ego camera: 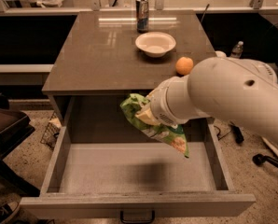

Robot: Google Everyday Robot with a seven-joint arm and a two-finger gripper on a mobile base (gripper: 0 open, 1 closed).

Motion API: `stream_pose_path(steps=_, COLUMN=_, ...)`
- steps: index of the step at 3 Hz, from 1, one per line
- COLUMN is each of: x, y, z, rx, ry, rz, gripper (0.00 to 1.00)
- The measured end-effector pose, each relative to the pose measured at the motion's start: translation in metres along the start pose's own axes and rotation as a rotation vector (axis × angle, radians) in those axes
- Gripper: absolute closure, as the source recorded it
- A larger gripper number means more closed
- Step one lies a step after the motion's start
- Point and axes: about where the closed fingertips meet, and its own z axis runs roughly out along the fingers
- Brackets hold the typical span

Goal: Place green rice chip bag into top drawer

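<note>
Carrying done: gripper point(146, 115), jaws seemingly clamping crinkled bright-green rice chip bag point(164, 133), hangs over wide grey drawer point(129, 171) beneath desk's point(101, 64) front edge; release pending.
</note>
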Motion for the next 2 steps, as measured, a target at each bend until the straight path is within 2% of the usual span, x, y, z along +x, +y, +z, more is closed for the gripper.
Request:
stream_pose_path(steps=1, x=-0.001, y=0.004, z=0.015, rx=-0.021, ry=0.021, rz=-0.015, gripper=1.00)
stream_pose_path(steps=2, x=0.019, y=0.025, z=0.068, rx=-0.064, ry=0.064, rz=-0.047, gripper=1.00)
